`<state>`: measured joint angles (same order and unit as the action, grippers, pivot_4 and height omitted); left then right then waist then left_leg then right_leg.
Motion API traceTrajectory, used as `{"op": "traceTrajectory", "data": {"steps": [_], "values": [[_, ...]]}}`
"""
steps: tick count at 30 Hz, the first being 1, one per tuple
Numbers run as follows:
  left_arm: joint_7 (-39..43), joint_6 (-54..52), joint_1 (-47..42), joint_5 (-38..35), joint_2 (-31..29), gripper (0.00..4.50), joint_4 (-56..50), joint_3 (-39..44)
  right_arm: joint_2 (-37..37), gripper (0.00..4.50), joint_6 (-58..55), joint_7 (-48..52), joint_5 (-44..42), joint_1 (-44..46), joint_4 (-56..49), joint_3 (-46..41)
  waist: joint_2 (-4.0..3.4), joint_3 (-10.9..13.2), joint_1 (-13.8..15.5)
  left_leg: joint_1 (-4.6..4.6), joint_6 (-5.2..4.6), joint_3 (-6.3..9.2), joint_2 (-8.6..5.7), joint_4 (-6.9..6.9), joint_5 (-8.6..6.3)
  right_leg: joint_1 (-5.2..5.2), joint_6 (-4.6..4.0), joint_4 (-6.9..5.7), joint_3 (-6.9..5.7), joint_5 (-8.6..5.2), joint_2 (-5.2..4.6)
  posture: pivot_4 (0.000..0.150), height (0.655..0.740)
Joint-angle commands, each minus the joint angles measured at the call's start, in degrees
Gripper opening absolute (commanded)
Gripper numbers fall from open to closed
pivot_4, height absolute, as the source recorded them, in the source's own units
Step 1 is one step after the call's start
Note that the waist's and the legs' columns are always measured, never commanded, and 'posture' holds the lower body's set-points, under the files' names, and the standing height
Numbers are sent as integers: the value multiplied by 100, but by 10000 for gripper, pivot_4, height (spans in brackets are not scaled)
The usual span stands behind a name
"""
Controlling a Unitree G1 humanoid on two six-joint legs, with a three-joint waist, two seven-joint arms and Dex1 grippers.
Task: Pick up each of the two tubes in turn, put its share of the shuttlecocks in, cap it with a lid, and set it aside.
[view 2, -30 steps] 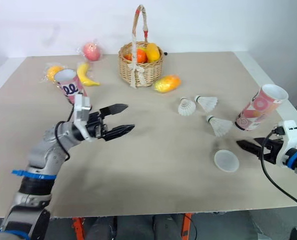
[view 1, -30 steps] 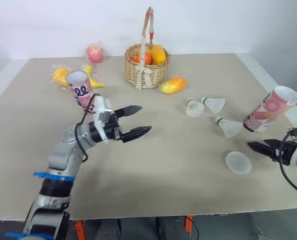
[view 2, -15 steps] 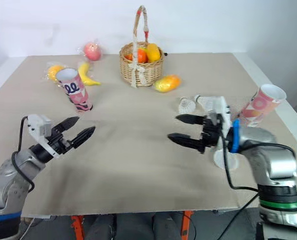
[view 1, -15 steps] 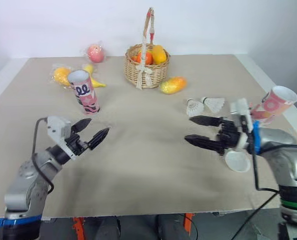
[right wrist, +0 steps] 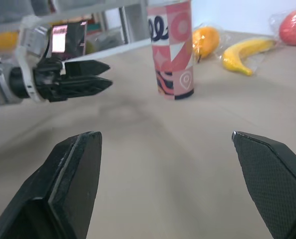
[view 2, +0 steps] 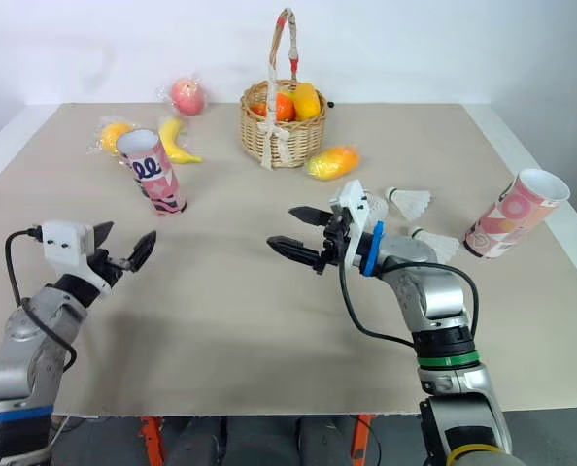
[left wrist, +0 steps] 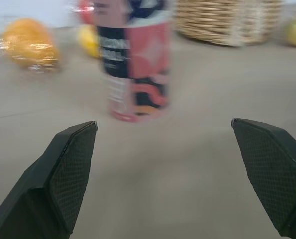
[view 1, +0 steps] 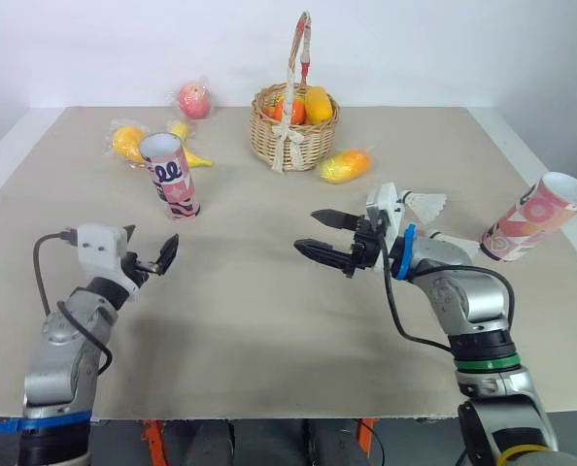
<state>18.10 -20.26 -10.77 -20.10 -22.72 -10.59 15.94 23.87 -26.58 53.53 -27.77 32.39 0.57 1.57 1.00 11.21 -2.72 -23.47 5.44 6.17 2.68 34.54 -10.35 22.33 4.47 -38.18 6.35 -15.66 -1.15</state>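
Observation:
A pink patterned tube (view 1: 169, 176) stands upright at the left of the table, open end up. A second pink tube (view 1: 537, 219) stands upright at the right edge. Three shuttlecocks (view 2: 408, 203) (view 2: 442, 245) lie between them, just behind my right forearm. My left gripper (view 1: 158, 257) hovers low at the front left, open and empty, a short way in front of the left tube (left wrist: 135, 59). My right gripper (view 1: 308, 231) hangs open and empty over the middle of the table, pointing left toward that tube (right wrist: 172, 50) and toward the left gripper (right wrist: 109, 74).
A wicker basket (view 1: 293, 116) of fruit stands at the back centre, with a yellow-orange fruit (view 1: 344, 165) beside it. A banana (view 1: 189, 150), a wrapped orange (view 1: 128, 144) and a wrapped red fruit (view 1: 194, 98) lie behind the left tube. The table's right edge runs close to the second tube.
My right arm has swung in from the right edge to the table's middle. My left arm has drawn back from the centre to the front left. Both grippers have stayed open.

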Motion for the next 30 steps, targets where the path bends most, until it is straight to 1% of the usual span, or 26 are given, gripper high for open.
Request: {"op": "traceTrajectory", "data": {"steps": [1, 7, 15, 20, 22, 30], "values": [[-9, -1, -353, 95, -101, 45000, 255, -17, -28, 44607, 48, -160, -27, -116, -472, -59, 0, 0, -1, -1, 0, 0, 0, 0, 0, 0, 0, 1, 0, 0, 0, 1500, 7400], [63, -46, -934, 202, -120, 45000, 863, -213, 27, 44607, 10, -298, -79, -356, -719, -111, 0, 0, 0, -2, 1, 0, -1, -2, 0, 0, -1, 0, 0, 0, -1, 1500, 7400], [43, 59, -1941, 302, -197, 45000, 2061, -199, 99, 44607, -34, -465, -124, -522, -878, -232, 0, 0, -1, -1, 3, 1, -1, -1, 2, 0, 2, 0, -1, 1, 0, 1500, 7400], [130, 167, -2247, 473, -229, 45000, 2593, -319, 152, 44607, -108, -586, -178, -639, -1082, -320, 0, 0, 0, -3, 3, 1, -2, -3, 2, 0, -6, 1, -1, 4, -2, 1500, 7400], [231, 332, -2456, 582, -204, 45000, 3035, -420, 157, 44607, -171, -653, -208, -707, -1249, -340, 0, 0, 0, -3, 3, 1, -2, -5, 2, 1, -23, 0, -1, 14, -2, 1500, 7400], [482, 938, -3294, 751, -136, 45000, 4530, -523, 226, 44607, -347, -822, -259, -766, -1593, -330, 0, 0, -2, -4, 5, 1, -3, -4, 3, 2, -17, 1, -3, 12, -1, 1500, 7400]]}}
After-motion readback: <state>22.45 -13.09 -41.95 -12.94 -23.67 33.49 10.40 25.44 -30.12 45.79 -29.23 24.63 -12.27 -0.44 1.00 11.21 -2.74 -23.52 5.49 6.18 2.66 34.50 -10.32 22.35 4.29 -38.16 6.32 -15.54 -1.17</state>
